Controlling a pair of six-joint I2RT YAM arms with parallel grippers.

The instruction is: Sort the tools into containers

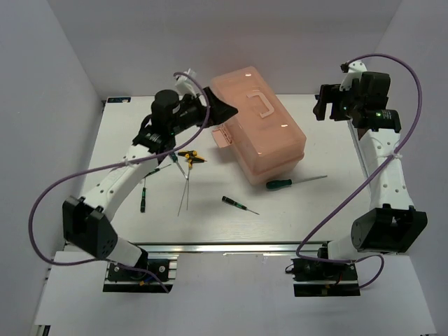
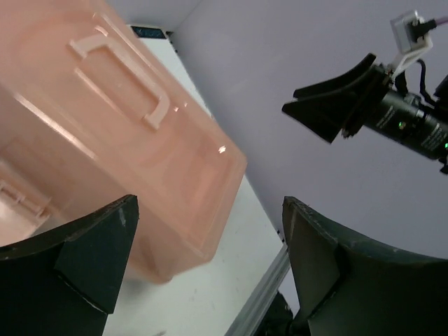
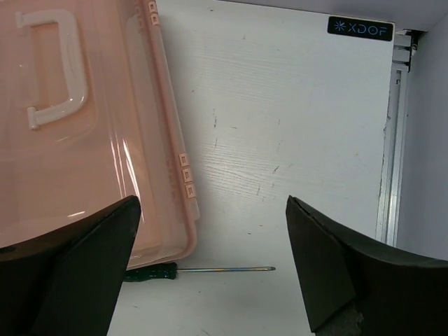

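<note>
The toolbox (image 1: 259, 133) is shut, with its latch (image 1: 221, 136) on the left-hand side and its handle (image 1: 260, 100) flat on the lid. Its long side runs slantwise from far-left to near-right. My left gripper (image 2: 210, 210) hangs over the toolbox's far-left end. The fingers are spread wide and hold nothing. My right gripper (image 3: 210, 203) is raised well off to the toolbox's right, also wide open and empty.

My worry is the lid. While it is closed no tool has anywhere to go, so picking one up first would leave me stuck holding it. The box also looks light, and a clumsy push at the latch could slide it onto the green screwdriver (image 1: 295, 181), which lies just beside its near-right side. That screwdriver lies roughly crossways, with its handle nearest the toolbox and its tip pointing right.

To the toolbox's near left lie the pliers (image 1: 189, 155). Two thin rods (image 1: 185, 189) run from them towards me, and a small black-handled screwdriver (image 1: 239, 204) points near-right. These tools are thin and lie flat, so I judge a pinch could slip off them.
</note>
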